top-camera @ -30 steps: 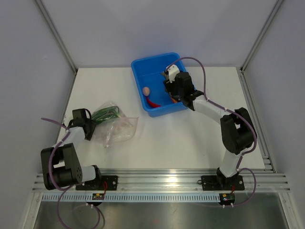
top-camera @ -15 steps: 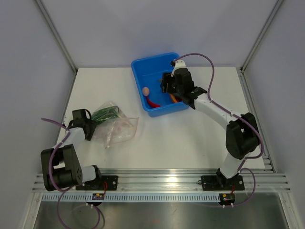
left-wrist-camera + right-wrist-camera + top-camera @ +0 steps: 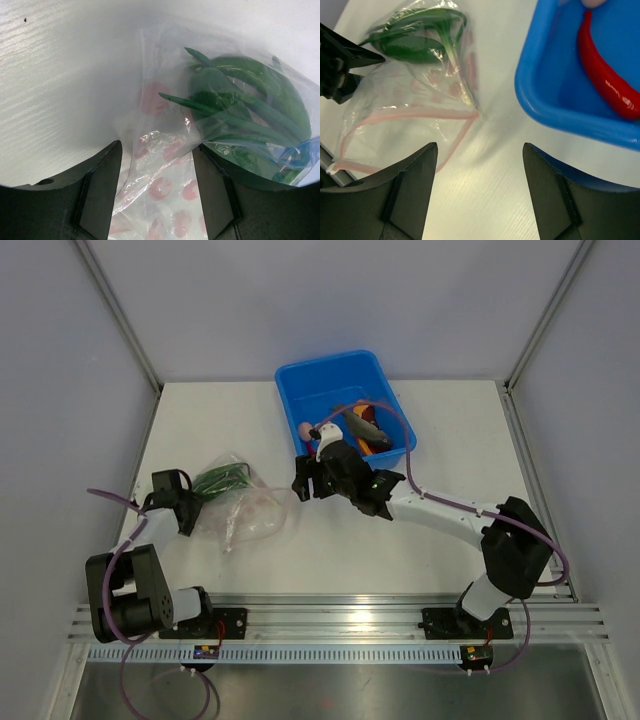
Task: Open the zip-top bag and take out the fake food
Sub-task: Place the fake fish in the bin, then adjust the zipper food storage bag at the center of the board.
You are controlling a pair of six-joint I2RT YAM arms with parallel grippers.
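Currently, the zip-top bag (image 3: 245, 505) is straddled by the parted jaws of the left gripper (image 3: 156, 150), and the right gripper (image 3: 479, 146) is held open near the blue tub (image 3: 325, 363).

A rectangular blue plastic tub (image 3: 325, 380) sits at the upper centre of the frame, on a white matte worktop (image 3: 450, 420). Pale grey panel walls (image 3: 330, 300) enclose the worktop. A slotted aluminium rail (image 3: 350, 615) runs along the bottom.
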